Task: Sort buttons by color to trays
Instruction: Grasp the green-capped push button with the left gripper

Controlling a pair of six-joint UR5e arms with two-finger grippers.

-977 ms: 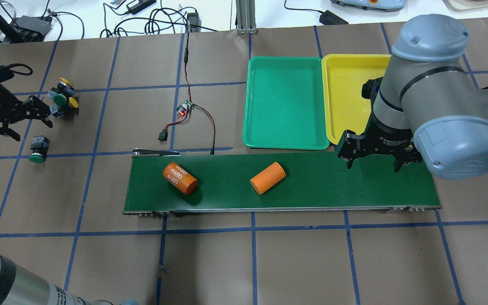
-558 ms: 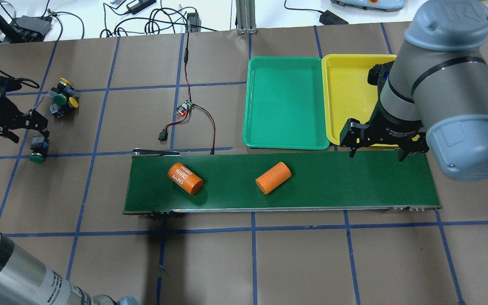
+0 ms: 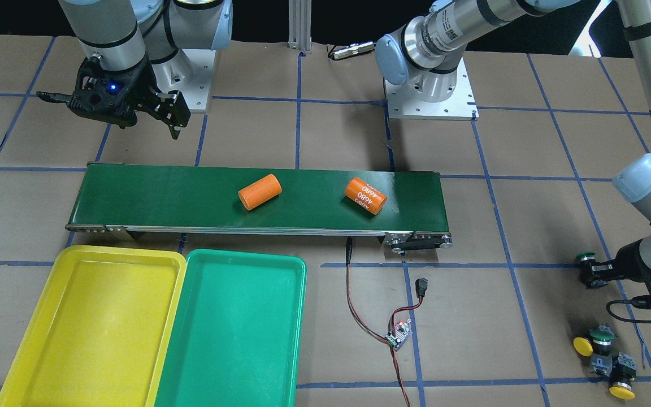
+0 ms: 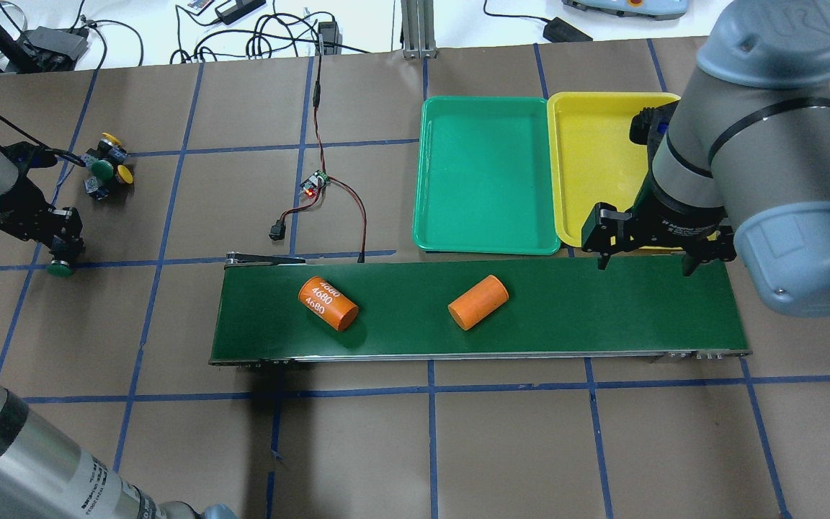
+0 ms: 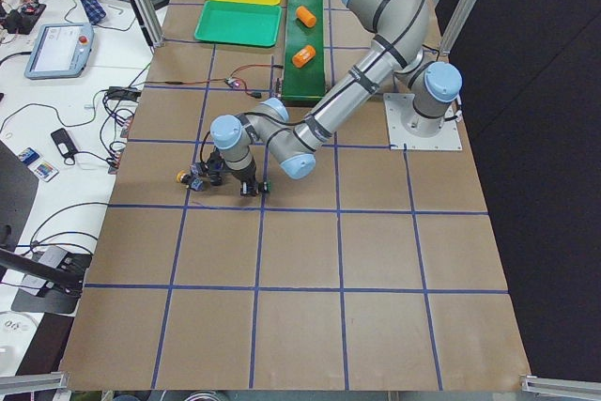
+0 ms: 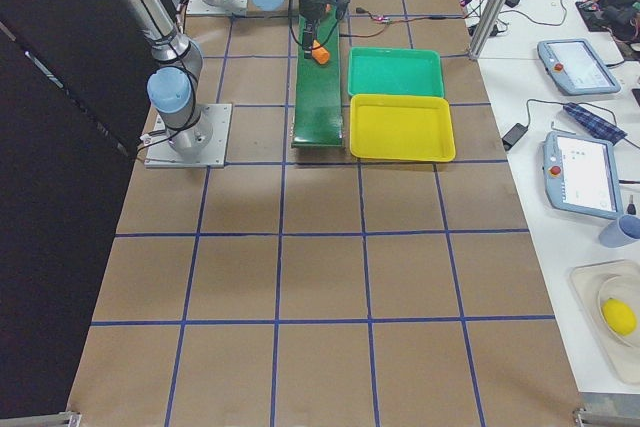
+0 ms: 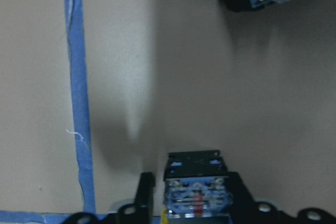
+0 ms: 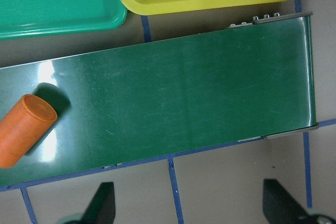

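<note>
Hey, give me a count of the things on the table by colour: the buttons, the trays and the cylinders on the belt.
Green buttons: 2
Yellow buttons: 2
Orange cylinders: 2
Yellow tray: 1
Green tray: 1
Total: 8

Left hand [image 4: 62, 251] covers the green button [image 4: 60, 270] — its cap and part of its dark body show, grip unclear.

Yellow tray [image 4: 595, 173] and teal-green tray [image 4: 487, 176], far right. The belt [image 4: 602, 317] is dark green; cylinders [image 4: 478, 302] orange, the left one [image 4: 328, 303] printed with white digits. The table [image 4: 501, 447] is brown with a blue tape grid.
</note>
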